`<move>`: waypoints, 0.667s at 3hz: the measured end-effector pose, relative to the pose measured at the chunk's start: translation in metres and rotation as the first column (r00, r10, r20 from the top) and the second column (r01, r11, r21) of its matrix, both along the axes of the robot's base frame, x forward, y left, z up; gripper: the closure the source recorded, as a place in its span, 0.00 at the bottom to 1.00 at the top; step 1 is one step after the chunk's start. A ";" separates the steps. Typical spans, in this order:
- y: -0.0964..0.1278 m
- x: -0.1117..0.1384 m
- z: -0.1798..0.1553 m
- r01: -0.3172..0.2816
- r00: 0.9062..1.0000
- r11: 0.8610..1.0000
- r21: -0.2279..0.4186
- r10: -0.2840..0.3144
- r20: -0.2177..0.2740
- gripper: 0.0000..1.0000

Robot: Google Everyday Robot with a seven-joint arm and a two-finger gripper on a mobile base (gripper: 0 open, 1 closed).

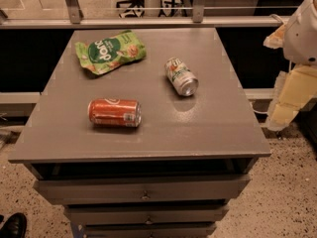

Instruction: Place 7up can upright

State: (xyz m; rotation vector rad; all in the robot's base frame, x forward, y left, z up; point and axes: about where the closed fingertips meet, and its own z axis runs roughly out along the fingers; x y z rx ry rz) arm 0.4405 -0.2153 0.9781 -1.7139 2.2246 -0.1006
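The 7up can (181, 76), silver-white with green markings, lies on its side on the right half of the grey table top (208, 128), its open-top end facing the front right. My arm (303, 31) hangs at the far right edge of the view, beyond the table's right side. Its pale yellow gripper (283, 114) points down beside the table's front right corner, well apart from the can and holding nothing that I can see.
An orange-red soda can (115, 112) lies on its side at the front left. A green snack bag (110, 50) lies flat at the back left. Drawers (143, 190) sit below the table top. A railing (148, 21) runs behind the table.
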 end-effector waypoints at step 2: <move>0.004 0.041 -0.009 0.075 0.997 0.996 0.055 -0.076 0.011 0.00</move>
